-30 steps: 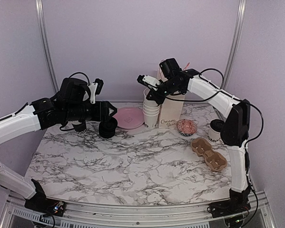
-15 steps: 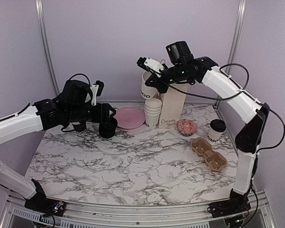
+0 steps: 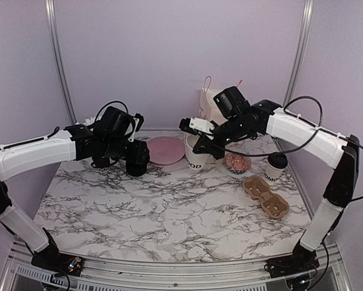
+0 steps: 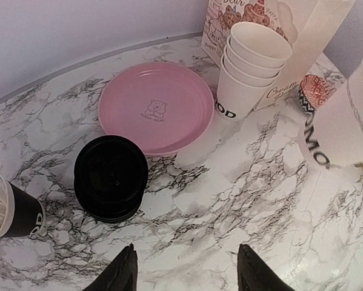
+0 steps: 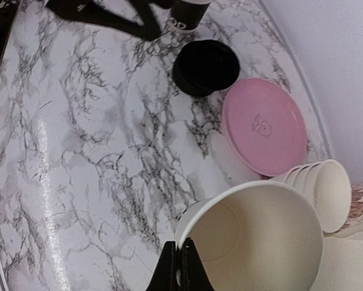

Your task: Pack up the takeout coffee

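Gripping lidless cup (image 5: 263,233), right tool (image 5: 180,264), coffee (image 3: 276,168) well apart

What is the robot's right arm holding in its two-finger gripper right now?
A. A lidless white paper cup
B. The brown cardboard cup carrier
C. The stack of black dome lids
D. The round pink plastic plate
A: the right wrist view shows the right gripper pinched shut on the rim of the lidless white paper cup, whose open, empty inside faces the camera.
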